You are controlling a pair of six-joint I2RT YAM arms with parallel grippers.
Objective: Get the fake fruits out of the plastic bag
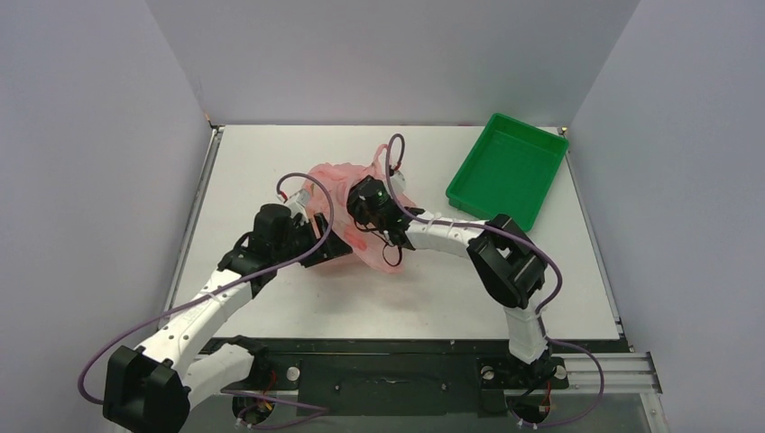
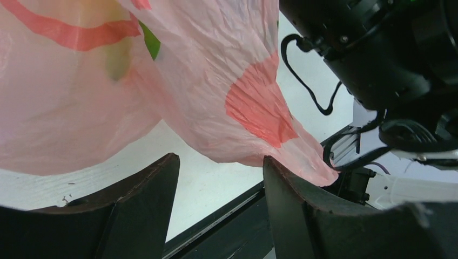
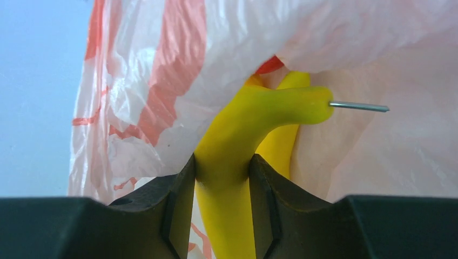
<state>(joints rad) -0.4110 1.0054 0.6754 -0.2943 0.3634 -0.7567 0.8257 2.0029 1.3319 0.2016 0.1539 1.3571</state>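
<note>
- Nearest the bases, the left pincer is held well above the white tabletop at the near-left side of the plastic bag. Its jaws are partly open with nothing between them, just bare tabletop in the gap.
- A floppy lower corner of the bag drapes against the tip of its right finger; the rest of the pink film hangs above the jaws.
- A bit further in, the right pincer has reached in from the right and is poked into the bag's crumpled pink film. It's clamped snug on a yellow banana, both fingers pressed against the body.
- The banana curves up out of the jaws, and a thin metal pin sticks out of its end.
- Just behind it is a 2nd yellow piece, also in the bag's folds.
- The bag is bunched up around mid-tabletop, between the 2 arms.
- Farthest back on the right, a green tray sits well apart from the bag.
</note>
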